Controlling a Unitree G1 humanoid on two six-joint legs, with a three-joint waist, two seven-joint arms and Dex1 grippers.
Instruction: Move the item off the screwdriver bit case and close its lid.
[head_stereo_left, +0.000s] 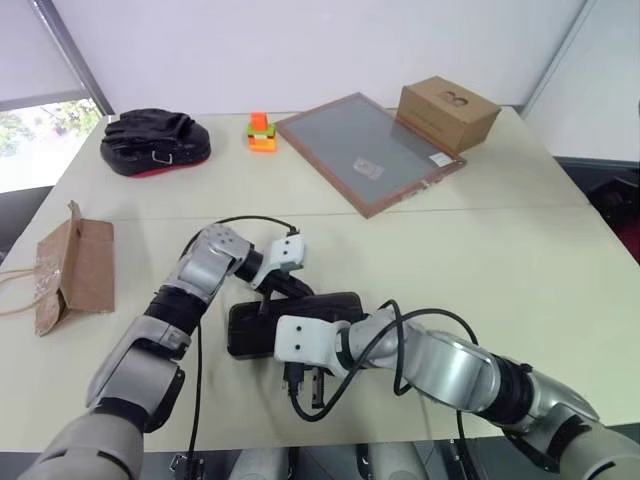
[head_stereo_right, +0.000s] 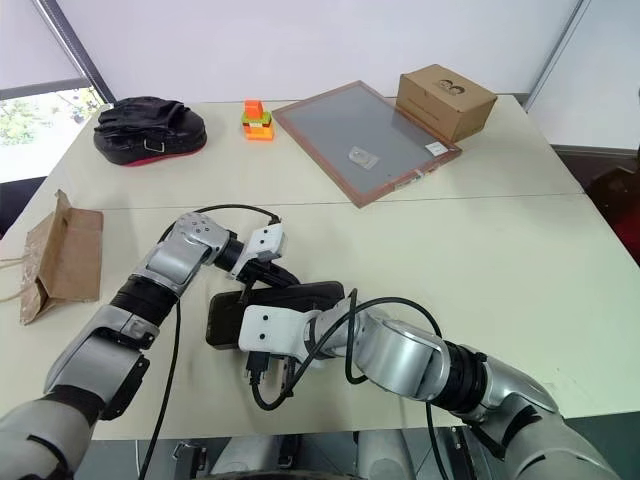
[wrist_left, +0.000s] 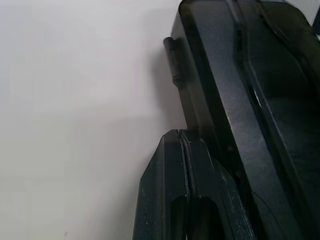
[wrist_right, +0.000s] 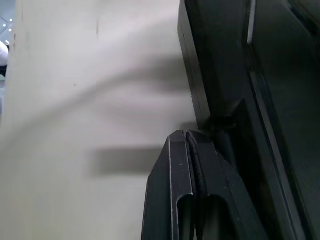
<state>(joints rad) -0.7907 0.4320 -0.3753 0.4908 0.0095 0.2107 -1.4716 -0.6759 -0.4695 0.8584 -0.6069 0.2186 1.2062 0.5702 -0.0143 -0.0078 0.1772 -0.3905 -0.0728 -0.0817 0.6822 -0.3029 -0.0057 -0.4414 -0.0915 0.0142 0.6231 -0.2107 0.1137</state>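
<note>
My 2 grippers, left (wrist_left: 186, 135) and right (wrist_right: 187, 135), fingers pressed shut, holding nothing, tips against screwdriver bit case (head_stereo_left: 300, 318); paper bag (head_stereo_left: 75, 275) lies well apart.

- Even, bright indoor light falls over the pale desk (head_stereo_left: 520, 260); daylight shows at a window (head_stereo_left: 40, 130) on the left.
- Shadows are soft and faint.
- Head views are sharp, with slightly bowed edges.
- Wrist views are dim and soft, the dark screwdriver bit case (wrist_left: 260, 100) blurred up close.
</note>
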